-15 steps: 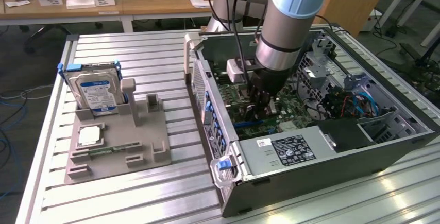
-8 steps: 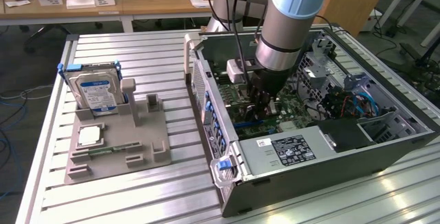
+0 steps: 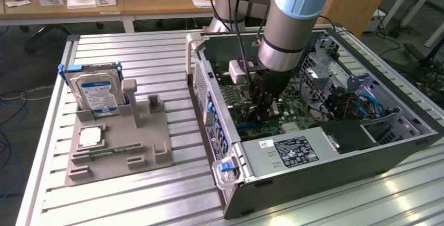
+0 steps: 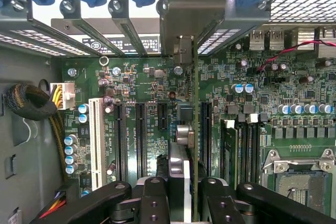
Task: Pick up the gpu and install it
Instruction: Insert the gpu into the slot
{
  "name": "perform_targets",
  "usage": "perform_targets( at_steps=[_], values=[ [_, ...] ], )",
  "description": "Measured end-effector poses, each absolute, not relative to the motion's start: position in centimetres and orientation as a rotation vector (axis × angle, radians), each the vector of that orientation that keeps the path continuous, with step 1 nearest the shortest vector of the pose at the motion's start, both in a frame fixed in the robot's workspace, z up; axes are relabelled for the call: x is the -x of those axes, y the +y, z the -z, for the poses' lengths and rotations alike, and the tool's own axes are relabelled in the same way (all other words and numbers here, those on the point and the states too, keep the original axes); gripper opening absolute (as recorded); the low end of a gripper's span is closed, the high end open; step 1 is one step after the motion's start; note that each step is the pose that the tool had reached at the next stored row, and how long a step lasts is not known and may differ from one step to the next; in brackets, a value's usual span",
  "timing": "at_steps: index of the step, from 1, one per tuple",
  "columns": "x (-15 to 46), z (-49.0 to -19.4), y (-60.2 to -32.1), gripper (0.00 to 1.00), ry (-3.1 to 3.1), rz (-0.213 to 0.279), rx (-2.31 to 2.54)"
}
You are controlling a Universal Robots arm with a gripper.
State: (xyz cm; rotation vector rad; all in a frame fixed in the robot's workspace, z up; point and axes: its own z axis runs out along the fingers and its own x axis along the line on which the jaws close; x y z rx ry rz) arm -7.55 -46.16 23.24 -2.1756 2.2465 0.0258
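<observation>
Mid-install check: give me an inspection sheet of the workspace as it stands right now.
Surface: slatted aluminium table, grey fixture tray on it.
Job's things: gpu held edge-on over the motherboard inside the open PC case.
Clutter: hard drive upright in the tray; memory stick lying there.
Grippers: gripper shut on gpu, inside the case.
Cables: blue cables in the case; sleeved power bundle.
Surroundings: wooden desks, office floor.

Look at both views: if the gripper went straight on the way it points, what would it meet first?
Probably the motherboard. The gripper holds the gpu edge-on, pointing down into the open case, so the card's edge would likely reach the board's slots first; depth is unclear.
</observation>
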Motion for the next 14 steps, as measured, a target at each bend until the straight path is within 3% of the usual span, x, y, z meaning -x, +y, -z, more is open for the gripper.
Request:
perform_targets(
  at_steps=[14],
  values=[
    [7.67, -22.62, -46.10, 0.28, 2.247, -0.025, 2.176]
  ],
)
